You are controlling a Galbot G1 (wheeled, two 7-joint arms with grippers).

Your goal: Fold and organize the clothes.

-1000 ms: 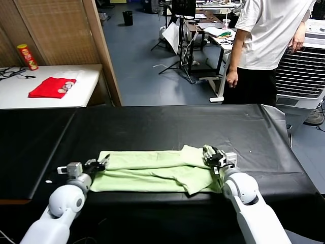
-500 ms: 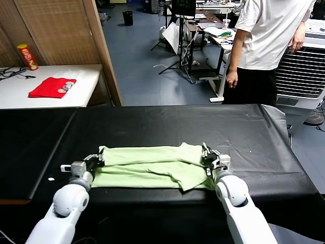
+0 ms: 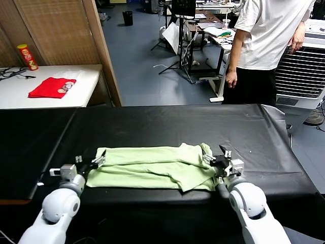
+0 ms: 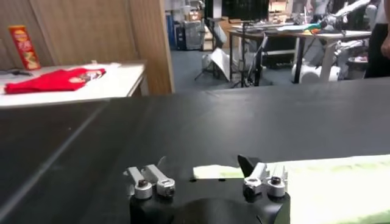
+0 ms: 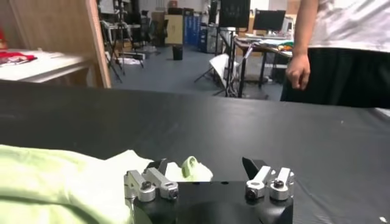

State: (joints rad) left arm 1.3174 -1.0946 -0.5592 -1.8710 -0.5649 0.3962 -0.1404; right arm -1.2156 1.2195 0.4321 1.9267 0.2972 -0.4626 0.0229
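We have the shirt (image 3: 152,168) lying in a long folded band across the lower middle of the head view, on the black table (image 3: 167,124). Our left gripper (image 3: 90,162) sits at its left end and our right gripper (image 3: 219,161) at its right end, both spread wide and holding nothing. We judge one fold just laid; next we need fresh grips for another fold.
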